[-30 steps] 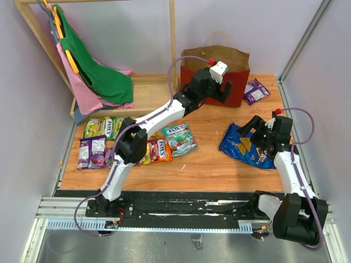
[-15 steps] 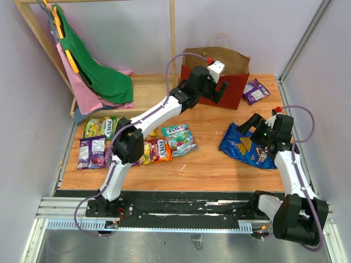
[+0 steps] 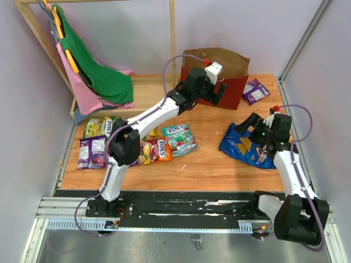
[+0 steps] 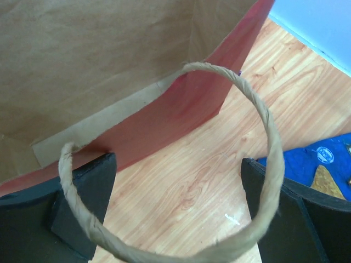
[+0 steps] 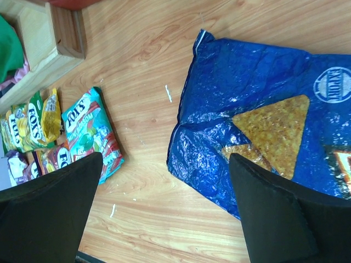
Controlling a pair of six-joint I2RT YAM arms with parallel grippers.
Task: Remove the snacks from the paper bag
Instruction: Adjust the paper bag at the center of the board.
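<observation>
The paper bag [image 3: 235,92], dark red below and brown kraft above, stands at the back of the table. My left gripper [image 3: 217,91] is open just in front of it. In the left wrist view the bag's wall [image 4: 109,66] fills the top. Its tan handle loop [image 4: 270,129] hangs loose across both fingers of the gripper [image 4: 178,183], with bare wood between them. The blue Doritos bag [image 3: 245,147] lies flat at the right. My right gripper [image 3: 256,131] [image 5: 164,170] hovers open over its left edge [image 5: 247,98]. Candy packets [image 3: 101,127] lie at the left and centre [image 3: 179,137].
A wooden rack with green and pink cloths [image 3: 98,76] stands at the back left on its wooden base [image 3: 145,96] [image 5: 55,44]. One purple packet [image 3: 255,90] lies right of the paper bag. Purple [image 3: 91,152] and orange-red [image 3: 159,149] packets lie near the left arm.
My left gripper has drawn back a little from the paper bag, towards the left and the near side. Both grippers' jaws have opened slightly wider. The right arm has hardly moved.
</observation>
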